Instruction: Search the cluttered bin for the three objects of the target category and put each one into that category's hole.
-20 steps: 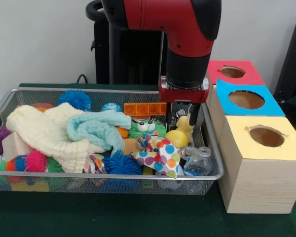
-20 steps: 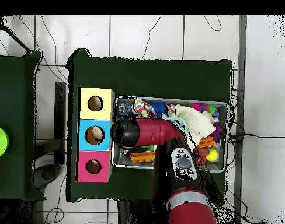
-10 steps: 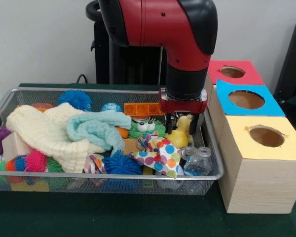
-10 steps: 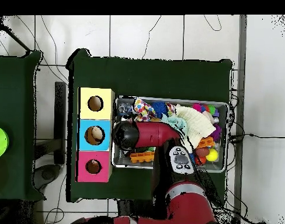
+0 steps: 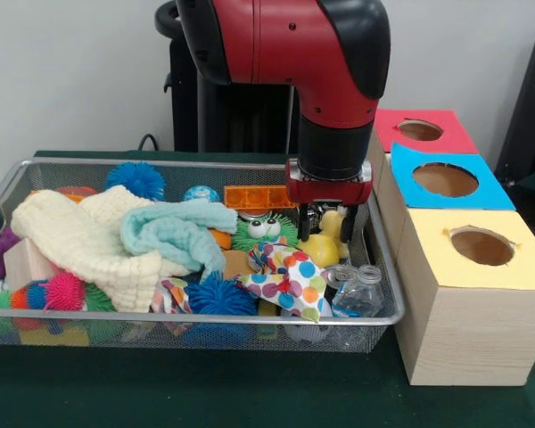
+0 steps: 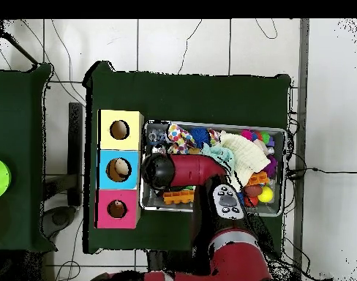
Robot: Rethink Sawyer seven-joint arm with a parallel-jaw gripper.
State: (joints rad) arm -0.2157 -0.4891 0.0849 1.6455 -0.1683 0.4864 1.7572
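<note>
In the front view, a wire bin on the green table holds a cream cloth at left, a pale blue cloth, and a polka-dot fabric nearer the front. Right of these, the gripper hangs low over a yellow rubber duck, fingers either side of its head; whether they pinch it cannot be told. At far right stand the yellow, blue and red boxes, each with a hole.

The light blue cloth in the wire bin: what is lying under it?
The light blue cloth lies on the cream knitted cloth. An orange piece peeks from under its right edge. Anything else beneath it is covered and cannot be seen.
</note>
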